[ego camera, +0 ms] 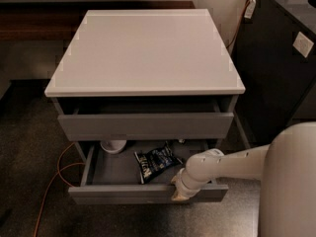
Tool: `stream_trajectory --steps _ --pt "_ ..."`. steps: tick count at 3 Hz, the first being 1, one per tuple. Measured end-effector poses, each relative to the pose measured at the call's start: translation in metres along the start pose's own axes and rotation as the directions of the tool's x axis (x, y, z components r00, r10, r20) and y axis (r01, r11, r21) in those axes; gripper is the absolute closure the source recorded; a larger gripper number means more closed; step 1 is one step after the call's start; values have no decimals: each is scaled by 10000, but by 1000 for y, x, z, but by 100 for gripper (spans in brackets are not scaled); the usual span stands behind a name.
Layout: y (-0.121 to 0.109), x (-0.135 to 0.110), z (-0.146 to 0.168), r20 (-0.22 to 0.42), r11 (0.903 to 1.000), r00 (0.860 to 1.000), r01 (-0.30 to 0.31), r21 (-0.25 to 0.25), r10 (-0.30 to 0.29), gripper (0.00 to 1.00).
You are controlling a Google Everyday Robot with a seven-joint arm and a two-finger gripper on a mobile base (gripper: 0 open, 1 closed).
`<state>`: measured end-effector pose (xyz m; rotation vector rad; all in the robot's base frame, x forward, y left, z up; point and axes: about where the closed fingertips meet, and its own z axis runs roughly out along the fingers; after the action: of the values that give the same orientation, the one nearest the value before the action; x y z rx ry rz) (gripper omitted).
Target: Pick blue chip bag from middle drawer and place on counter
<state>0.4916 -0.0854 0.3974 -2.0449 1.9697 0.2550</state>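
Note:
The blue chip bag (155, 162) lies crinkled on the floor of the pulled-out middle drawer (123, 194), right of its centre. My gripper (178, 194) sits at the drawer's front edge, just right of and in front of the bag, at the end of my white arm (232, 164) that reaches in from the right. Nothing shows the gripper touching the bag. The pale counter (148, 48) tops the grey cabinet above and is bare.
A round white bowl (113, 145) sits at the drawer's back left. The drawer above (143, 125) is slightly out and overhangs the rear of the open one. A black cabinet (281, 58) stands at the right. An orange cable (54, 181) runs across the floor at left.

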Motion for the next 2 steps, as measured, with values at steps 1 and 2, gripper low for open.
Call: stream_trajectory --steps 1,2 --pt "0 0 0 0 10000 10000 0 0 0 26" --pt "0 0 0 0 10000 10000 0 0 0 38"
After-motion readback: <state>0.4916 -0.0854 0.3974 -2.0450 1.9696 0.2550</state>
